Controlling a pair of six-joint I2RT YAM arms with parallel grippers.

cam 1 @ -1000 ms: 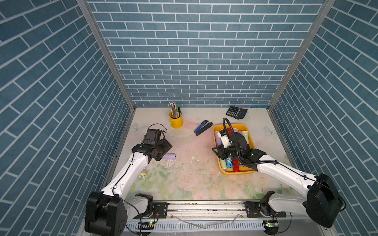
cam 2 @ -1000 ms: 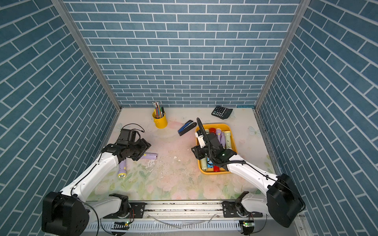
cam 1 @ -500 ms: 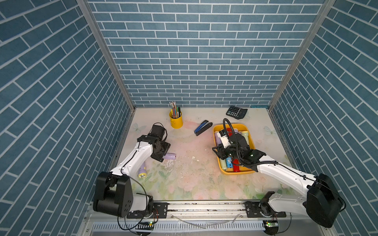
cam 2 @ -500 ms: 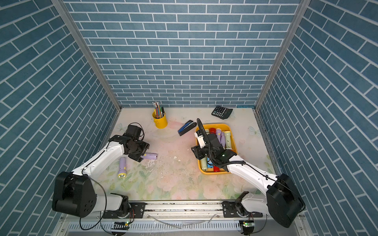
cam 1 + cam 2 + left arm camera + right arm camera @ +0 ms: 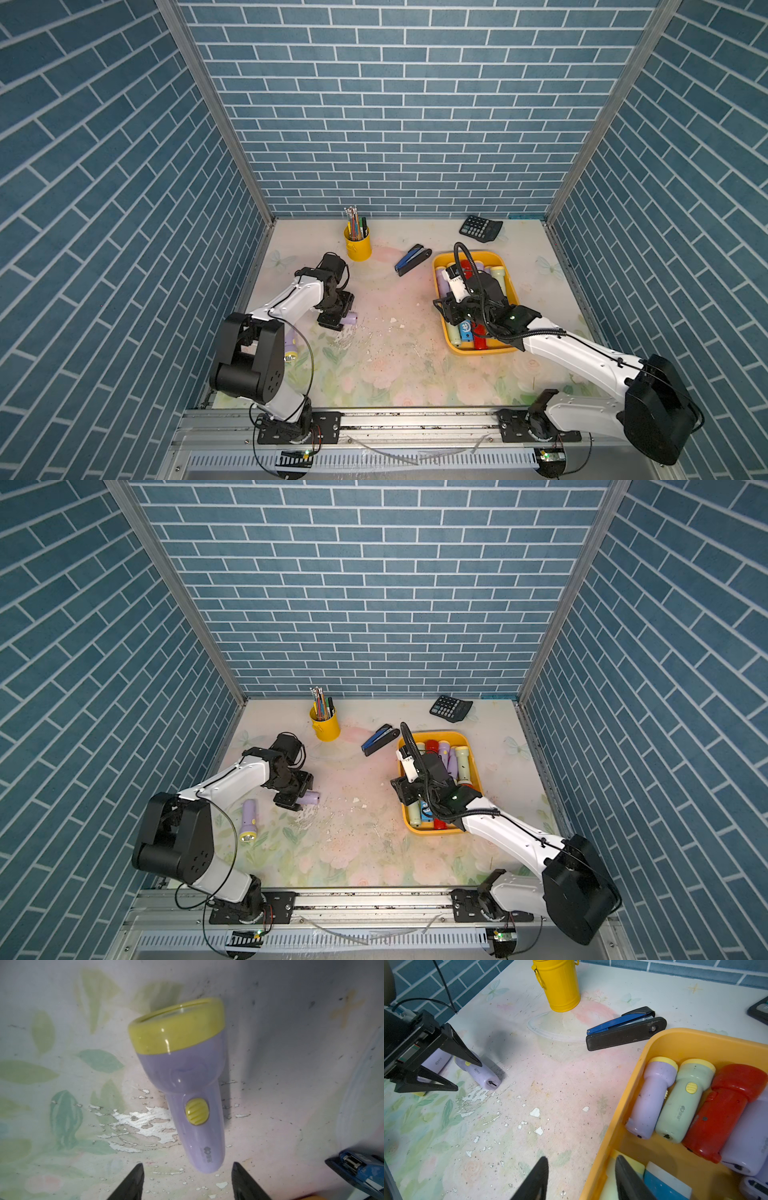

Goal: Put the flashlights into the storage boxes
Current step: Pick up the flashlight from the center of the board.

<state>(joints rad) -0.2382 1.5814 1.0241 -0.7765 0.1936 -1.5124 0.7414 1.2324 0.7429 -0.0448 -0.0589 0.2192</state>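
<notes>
A lilac flashlight [image 5: 187, 1084] with a yellow head lies on the table. My left gripper [image 5: 188, 1169] hovers open over its tail end, not touching it; both also show in a top view, gripper [image 5: 293, 798] and flashlight [image 5: 311, 799]. Another lilac flashlight [image 5: 248, 820] lies nearer the left wall. The yellow storage box [image 5: 478, 255] holds lilac [image 5: 652, 1097], green [image 5: 681, 1103], red [image 5: 724, 1109] and blue [image 5: 662, 1186] flashlights. My right gripper [image 5: 581, 1165] is open and empty over the box's left rim [image 5: 654, 1047], one finger outside and one inside.
A yellow pen cup [image 5: 357, 245] stands at the back. A blue-and-black stapler [image 5: 412, 259] lies between it and the box. A calculator [image 5: 481, 227] sits at the back right. Blue brick walls close in three sides.
My left arm has folded back, and its gripper has come down over the lilac flashlight's tail. The right gripper has hardly moved.
</notes>
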